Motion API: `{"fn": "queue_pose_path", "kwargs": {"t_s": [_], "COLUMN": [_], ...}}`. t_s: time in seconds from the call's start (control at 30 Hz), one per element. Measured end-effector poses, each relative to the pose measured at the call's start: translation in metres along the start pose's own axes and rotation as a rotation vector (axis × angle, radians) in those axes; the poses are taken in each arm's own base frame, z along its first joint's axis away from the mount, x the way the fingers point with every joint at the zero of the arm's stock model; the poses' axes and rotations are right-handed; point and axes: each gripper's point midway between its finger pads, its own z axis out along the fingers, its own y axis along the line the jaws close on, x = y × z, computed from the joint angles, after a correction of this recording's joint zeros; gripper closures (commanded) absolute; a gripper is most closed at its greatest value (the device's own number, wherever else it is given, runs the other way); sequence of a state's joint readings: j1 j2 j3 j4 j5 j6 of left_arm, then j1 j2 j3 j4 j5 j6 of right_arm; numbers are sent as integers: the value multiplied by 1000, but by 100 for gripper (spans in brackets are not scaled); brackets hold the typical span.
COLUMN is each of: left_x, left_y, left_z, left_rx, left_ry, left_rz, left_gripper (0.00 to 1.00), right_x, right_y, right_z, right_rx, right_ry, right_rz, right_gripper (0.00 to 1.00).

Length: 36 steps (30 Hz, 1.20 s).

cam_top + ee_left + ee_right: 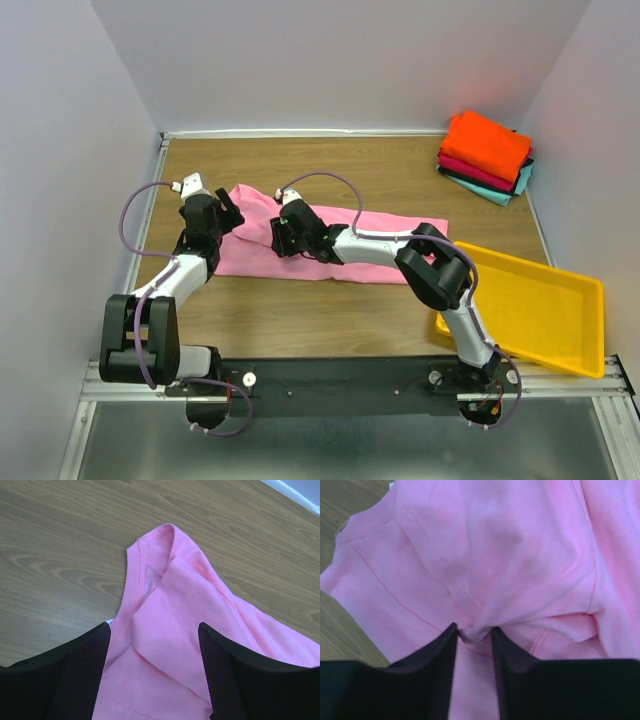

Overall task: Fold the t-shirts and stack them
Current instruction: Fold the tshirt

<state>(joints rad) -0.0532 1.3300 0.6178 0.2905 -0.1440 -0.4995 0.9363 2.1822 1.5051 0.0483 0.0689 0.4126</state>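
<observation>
The pink t-shirt (255, 250) lies spread as a long band across the left and middle of the table (350, 165), loosely creased and not yet folded into a compact shape. In the left wrist view one hemmed corner (162, 545) of it points toward the far edge, with a soft fold running along the cloth. The right gripper (474, 630) sits on the shirt's middle, its jaws drawn in on a small pucker of pink cloth, so it reads as pinching the shirt. The left gripper (154, 626) is low over the shirt's left end, its jaws wide apart with cloth between them but nothing clamped. In the far right corner a stack (487, 150) of folded shirts waits, orange on top, with crimson, dark and teal edges showing below. A yellow tray (580, 340) sits at the near right, close beside the pink shirt's right end. The step in hand looks like taking hold of the pink shirt for a fold. The next move likely calls for the left jaws to close on their end, then for both arms to lift and carry the cloth over together, keeping it taut so the layers land flat.
</observation>
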Motion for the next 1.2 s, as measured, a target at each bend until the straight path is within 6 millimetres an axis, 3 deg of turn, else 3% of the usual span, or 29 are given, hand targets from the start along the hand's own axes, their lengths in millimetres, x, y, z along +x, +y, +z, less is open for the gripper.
{"fn": "queue_pose_path", "kwargs": {"t_s": [0.07,0.47,0.6,0.77,1.0,1.2], "left_x": [1,5,19,39,46,54], "left_y": [0,2,6,11,9,9], "left_z": [0,0,4,14,26,35], "left_rx": [-1,-6,-22,-65,-77,-85], "left_ry": [1,11,54,127,162,190], "left_rz": [0,-1,10,33,48,59], "left_gripper": [24,35,36,38,43,54], "right_x": [-1,-10,-19,-25,-25,-23], "right_y": [-1,-14,-17,-17,-20,-21], "right_z": [2,-8,-17,-21,-22,-23], "right_rx": [11,92,113,121,133,136], "right_ry": [-3,-33,-56,-73,-74,-71], "right_rz": [2,1,2,3,2,1], "right_gripper": [70,72,74,87,88,88]}}
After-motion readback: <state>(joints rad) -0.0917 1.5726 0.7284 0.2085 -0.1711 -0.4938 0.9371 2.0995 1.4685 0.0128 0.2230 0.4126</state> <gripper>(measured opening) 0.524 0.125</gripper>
